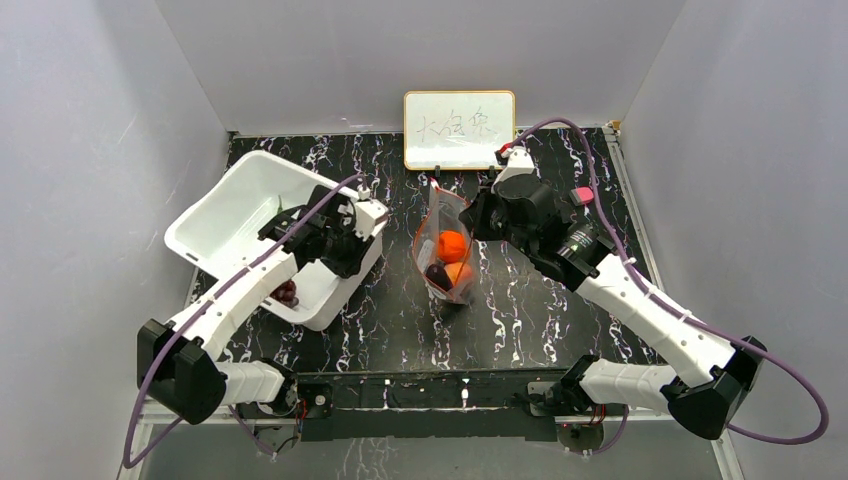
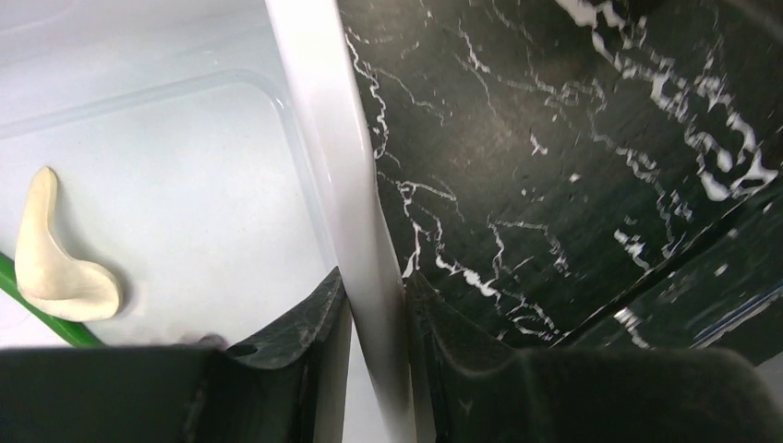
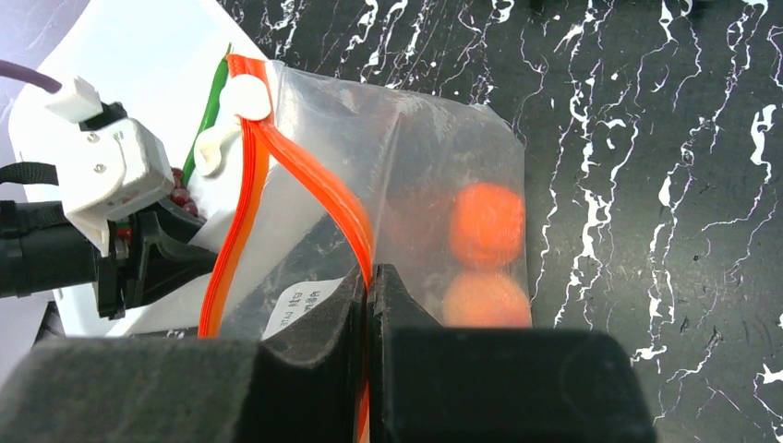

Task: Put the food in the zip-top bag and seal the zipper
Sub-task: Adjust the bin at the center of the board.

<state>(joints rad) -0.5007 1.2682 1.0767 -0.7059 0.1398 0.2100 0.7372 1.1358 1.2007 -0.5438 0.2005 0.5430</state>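
Now, two orange fruits (image 3: 487, 226) inside zip-top bag (image 3: 434, 138)

Top view — high behind the arm bases (image 1: 290, 395), looking down on the whole table (image 1: 520, 300). Left wrist view sits close over the rim of the white bin (image 2: 360, 231). Right wrist view is close on the zip-top bag (image 3: 415, 166) — both also show from above.

This is a robotics lab test cell rather than any lived-in room: plain pale-gray walls (image 1: 90, 150) box in a black, white-veined counter (image 1: 520, 300) on three sides. The left arm (image 1: 235, 300) and right arm (image 1: 650, 310) are bolted at its near edge with purple cables (image 1: 800, 372) looping free. A small whiteboard (image 1: 459, 129) with handwritten characters leans against the back wall.
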